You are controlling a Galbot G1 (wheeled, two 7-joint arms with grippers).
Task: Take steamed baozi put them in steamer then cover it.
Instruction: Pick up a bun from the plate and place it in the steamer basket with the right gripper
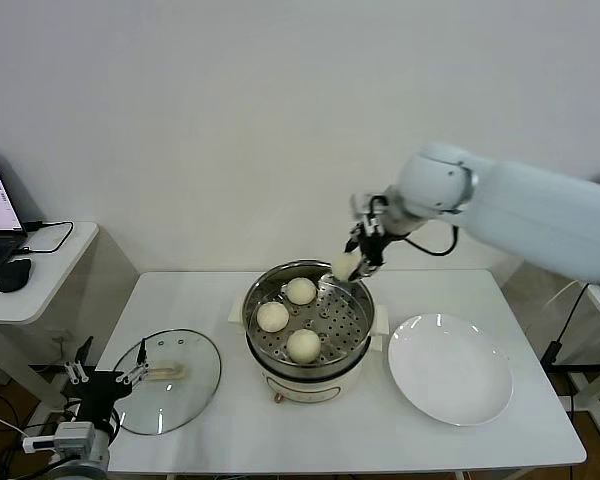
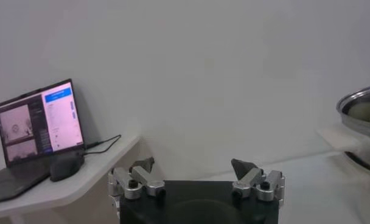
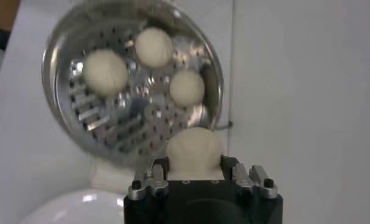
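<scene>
The steel steamer (image 1: pixel 352 340) stands mid-table on its cream base and holds three cream-white baozi (image 1: pixel 301 290) (image 1: pixel 272 316) (image 1: pixel 303 344) on the perforated tray. My right gripper (image 1: pixel 347 267) is shut on the fourth baozi (image 3: pixel 194 152) and holds it just above the steamer's far right rim (image 3: pixel 216 79). The clear glass cover (image 1: pixel 195 385) with its cream handle lies flat on the table left of the steamer. My left gripper (image 1: pixel 105 375) is open and empty, high above the table's front left corner, beside the cover.
An empty white plate (image 1: pixel 450 368) lies right of the steamer. A side table on the left carries a laptop (image 2: pixel 39 125) and a mouse (image 2: pixel 66 166). A wall stands behind the table.
</scene>
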